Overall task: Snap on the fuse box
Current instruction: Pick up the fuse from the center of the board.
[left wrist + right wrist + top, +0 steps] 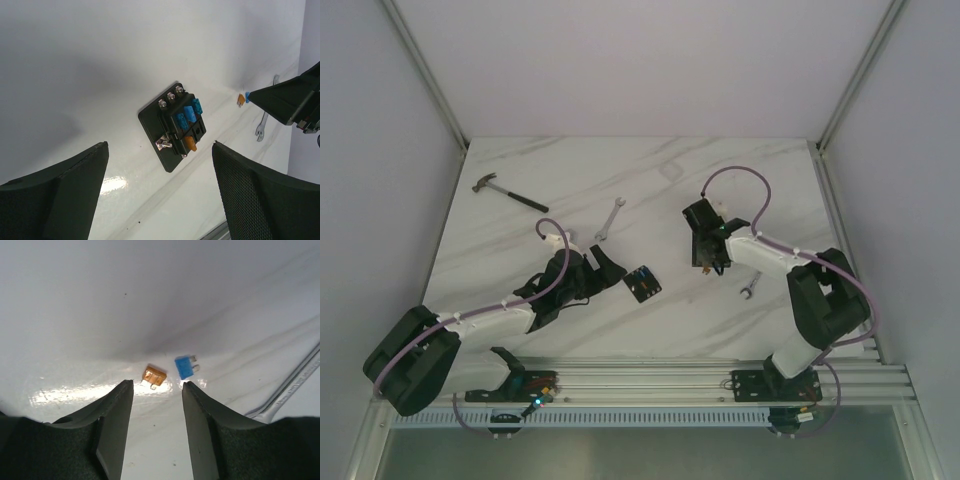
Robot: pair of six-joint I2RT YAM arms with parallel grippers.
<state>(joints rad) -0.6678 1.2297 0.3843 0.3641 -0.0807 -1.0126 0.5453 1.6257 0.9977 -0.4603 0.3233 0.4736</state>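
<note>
White marble table (620, 165), with the fuse box (175, 125) lying flat near its front middle.
The box carries seated fuses (186, 119), blue and amber. Just left of it is the left gripper (160, 146), jaws wide apart and empty. Well apart to the right, the right gripper (157, 385) is low over the table, jaws apart, gripping nothing; a loose amber fuse (154, 375) and a loose blue fuse (185, 366) lie just past its tips. A wrench (609, 219) lies beyond the box, a second wrench (749, 286) by the right arm, and a hammer (515, 196) far left.

White arms (765, 252) with black joints, lilac cables (735, 168).
</note>
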